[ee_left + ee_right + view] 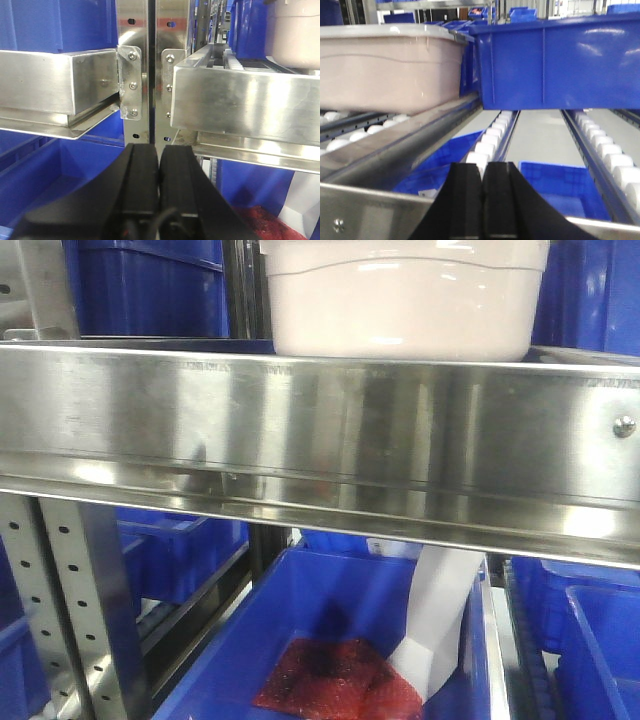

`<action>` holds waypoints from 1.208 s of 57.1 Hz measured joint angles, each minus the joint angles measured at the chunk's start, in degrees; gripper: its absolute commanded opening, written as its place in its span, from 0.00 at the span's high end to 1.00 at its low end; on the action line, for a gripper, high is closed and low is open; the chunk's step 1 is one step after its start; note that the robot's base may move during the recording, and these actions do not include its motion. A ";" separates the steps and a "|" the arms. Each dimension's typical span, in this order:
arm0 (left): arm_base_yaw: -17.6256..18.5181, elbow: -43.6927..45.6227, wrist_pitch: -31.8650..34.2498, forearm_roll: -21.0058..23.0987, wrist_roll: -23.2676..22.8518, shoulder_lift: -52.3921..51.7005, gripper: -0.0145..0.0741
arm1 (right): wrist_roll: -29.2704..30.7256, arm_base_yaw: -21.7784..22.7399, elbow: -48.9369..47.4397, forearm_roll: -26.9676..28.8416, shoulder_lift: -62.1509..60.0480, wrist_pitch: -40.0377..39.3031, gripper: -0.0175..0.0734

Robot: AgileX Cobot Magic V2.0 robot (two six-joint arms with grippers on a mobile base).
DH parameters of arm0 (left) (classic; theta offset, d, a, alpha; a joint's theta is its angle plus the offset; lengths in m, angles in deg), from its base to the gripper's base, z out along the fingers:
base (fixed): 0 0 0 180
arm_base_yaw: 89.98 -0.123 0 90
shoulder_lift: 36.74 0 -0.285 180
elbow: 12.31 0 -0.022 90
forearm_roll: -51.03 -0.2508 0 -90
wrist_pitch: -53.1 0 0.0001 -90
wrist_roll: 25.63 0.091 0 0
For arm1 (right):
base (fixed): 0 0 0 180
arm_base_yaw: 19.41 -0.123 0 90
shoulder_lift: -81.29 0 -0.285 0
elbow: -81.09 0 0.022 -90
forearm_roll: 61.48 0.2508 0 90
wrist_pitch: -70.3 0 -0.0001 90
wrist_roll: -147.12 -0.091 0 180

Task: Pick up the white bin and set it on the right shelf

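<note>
The white bin (405, 300) sits on the right shelf (320, 430) behind its rail, so we judge it placed; both our left tool (159, 165) and right tool (484, 187) are pressed together, empty.

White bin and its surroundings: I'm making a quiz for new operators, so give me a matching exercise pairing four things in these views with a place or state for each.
Things:
1. white bin
2. left tool
3. red mesh bag
4. blue crate

Places or states:
A. lying in the blue tub under the steel rail
B. fingers shut together, holding nothing
C. resting on the shelf above the shiny front rail
D. standing on the roller tracks beside the white bin

Pairs: 1-C, 2-B, 3-A, 4-D
</note>
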State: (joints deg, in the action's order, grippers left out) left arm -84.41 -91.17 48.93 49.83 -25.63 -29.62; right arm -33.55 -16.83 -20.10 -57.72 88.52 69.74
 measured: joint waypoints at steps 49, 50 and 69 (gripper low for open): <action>0.00 0.00 0.00 0.00 0.00 0.00 0.98 | 0.00 0.00 0.00 -0.16 -0.10 0.97 0.73; 0.00 0.00 0.00 0.00 0.00 0.00 0.98 | 0.00 0.00 0.00 -0.16 -0.10 0.96 0.73; 0.00 0.00 0.04 0.00 0.00 0.00 0.98 | 0.00 1.04 0.00 -0.16 -0.10 1.69 0.73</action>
State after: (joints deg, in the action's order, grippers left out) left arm -84.41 -91.17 48.97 49.83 -25.63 -29.62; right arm -33.55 -15.79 -20.10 -57.88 88.42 71.43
